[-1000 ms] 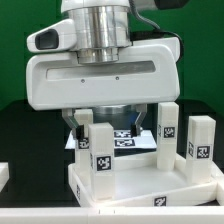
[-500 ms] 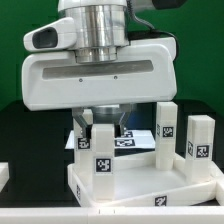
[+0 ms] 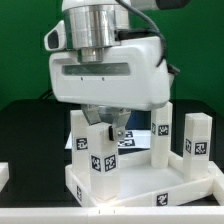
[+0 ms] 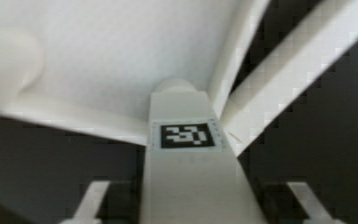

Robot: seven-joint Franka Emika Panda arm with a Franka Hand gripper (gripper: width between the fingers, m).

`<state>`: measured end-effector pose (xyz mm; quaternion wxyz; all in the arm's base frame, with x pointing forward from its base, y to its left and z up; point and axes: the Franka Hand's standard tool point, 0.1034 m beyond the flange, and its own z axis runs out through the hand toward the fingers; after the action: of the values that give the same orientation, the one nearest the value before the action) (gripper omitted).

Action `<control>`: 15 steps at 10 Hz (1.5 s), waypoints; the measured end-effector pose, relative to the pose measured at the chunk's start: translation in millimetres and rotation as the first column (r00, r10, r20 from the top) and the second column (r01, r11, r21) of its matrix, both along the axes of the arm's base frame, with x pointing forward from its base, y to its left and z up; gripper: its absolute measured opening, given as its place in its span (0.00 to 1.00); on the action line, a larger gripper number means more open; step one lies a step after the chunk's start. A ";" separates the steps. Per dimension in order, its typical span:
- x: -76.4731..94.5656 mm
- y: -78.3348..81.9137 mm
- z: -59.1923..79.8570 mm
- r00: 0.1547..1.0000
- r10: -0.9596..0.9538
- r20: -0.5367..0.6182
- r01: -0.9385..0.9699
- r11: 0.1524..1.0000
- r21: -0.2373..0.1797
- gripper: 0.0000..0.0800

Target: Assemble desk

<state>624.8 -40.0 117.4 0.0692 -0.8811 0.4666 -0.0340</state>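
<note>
A green wall [image 3: 20, 50] fills the upper left and right of the frame. Below it lies a black table [image 3: 30, 130]. The light is even.

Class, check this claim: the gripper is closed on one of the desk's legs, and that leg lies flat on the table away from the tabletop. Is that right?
Not quite. The gripper is closed on a leg, but the exterior view shows that leg standing upright on the tabletop, not lying flat away from it.

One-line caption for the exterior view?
Gripper closed on a tagged white leg standing on the tabletop panel, three more legs upright around it.
</note>
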 end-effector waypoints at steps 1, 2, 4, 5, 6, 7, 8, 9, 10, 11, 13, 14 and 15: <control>-0.2 -12.0 1.5 0.994 -0.111 0.006 0.110 0.992 0.054 0.36; -1.0 -11.1 0.8 0.979 -0.203 -0.009 0.204 0.977 0.060 0.36; -1.9 -5.3 -0.4 0.975 -0.222 -0.017 0.222 0.973 0.062 0.37; -2.0 -5.5 -0.2 0.984 -0.176 -0.014 0.176 0.983 0.054 0.37; -1.3 -4.6 1.7 0.997 -0.080 -0.016 0.081 0.996 0.034 0.62; -1.1 -6.7 2.2 0.990 0.143 0.001 -0.143 0.990 0.003 0.62; -2.6 -6.1 -0.5 0.947 0.320 0.007 -0.320 0.947 -0.023 0.77; -4.2 -4.5 -2.6 0.903 0.429 0.003 -0.428 0.903 -0.042 0.80; -4.1 -6.0 -2.3 0.887 0.462 0.004 -0.461 0.886 -0.050 0.80; -4.3 -7.2 -2.4 0.844 0.536 0.004 -0.535 0.842 -0.064 0.81; -4.4 -8.0 -2.4 0.793 0.609 0.004 -0.607 0.791 -0.077 0.81; -4.5 -9.2 -2.4 0.730 0.684 0.002 -0.681 0.727 -0.091 0.81; -5.2 -13.1 -2.8 0.587 0.809 -0.020 -0.805 0.581 -0.124 0.81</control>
<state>619.6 -53.1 114.6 0.0334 -0.9984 0.0114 -0.0438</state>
